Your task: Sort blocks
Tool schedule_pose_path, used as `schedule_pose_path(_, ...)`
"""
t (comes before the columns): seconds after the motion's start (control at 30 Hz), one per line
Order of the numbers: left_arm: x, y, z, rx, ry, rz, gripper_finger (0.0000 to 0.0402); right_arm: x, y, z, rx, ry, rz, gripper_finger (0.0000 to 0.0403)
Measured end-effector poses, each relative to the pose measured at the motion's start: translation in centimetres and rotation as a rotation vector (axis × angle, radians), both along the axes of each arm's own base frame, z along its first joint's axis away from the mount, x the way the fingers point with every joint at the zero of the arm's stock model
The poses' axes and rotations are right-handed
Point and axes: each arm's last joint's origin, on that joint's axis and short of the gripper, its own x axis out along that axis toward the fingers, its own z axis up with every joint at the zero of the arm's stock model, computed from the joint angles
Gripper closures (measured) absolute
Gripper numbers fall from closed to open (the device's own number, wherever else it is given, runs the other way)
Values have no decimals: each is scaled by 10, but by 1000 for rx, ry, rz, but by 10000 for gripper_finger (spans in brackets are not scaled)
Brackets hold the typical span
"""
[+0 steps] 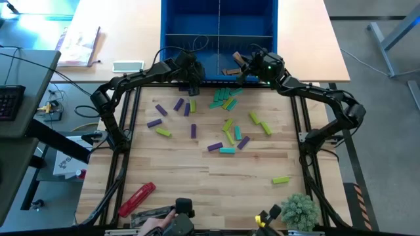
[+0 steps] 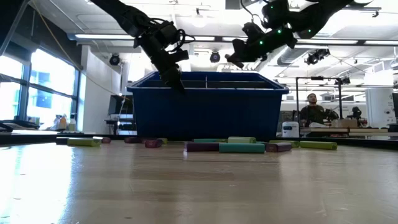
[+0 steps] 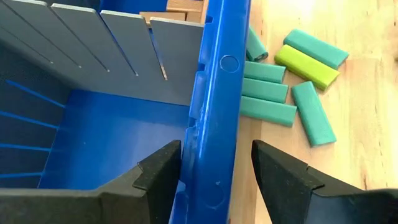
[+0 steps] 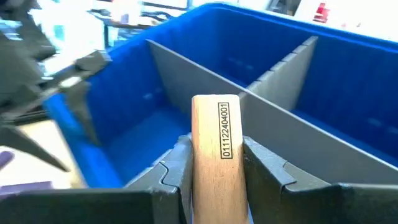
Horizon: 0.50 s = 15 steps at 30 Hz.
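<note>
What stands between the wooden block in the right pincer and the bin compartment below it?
Nothing visible. The right pincer holds the wooden block upright over the blue bin, with only open space above the grey dividers and compartment floor.

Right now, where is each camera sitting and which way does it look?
High view: above, looking down; both arms, blue bin, scattered blocks.
Low view: table height, looking across; both arms above the bin.
Left wrist view: left end effector open, straddling the bin's front wall.
Right wrist view: right end effector gripping a tan block over the bin.
Shared: every view shows the blue bin.
</note>
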Motion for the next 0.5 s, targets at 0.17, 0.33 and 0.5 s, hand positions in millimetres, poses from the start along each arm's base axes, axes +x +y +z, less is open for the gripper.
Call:
schedule_pose_path(0.17, 1, -5, -2, -16, 28, -9, 222, 8, 11, -4, 24, 38, 52, 314)
schedule_pose_path(0.33, 4, -12, -2, -42, 41, -20, 222, 12, 19, -9, 61, 75, 78, 314)
schedule_pose_path(0.5, 6, -16, -2, -43, 53, -4, 222, 17, 25, -10, 66, 83, 100, 314)
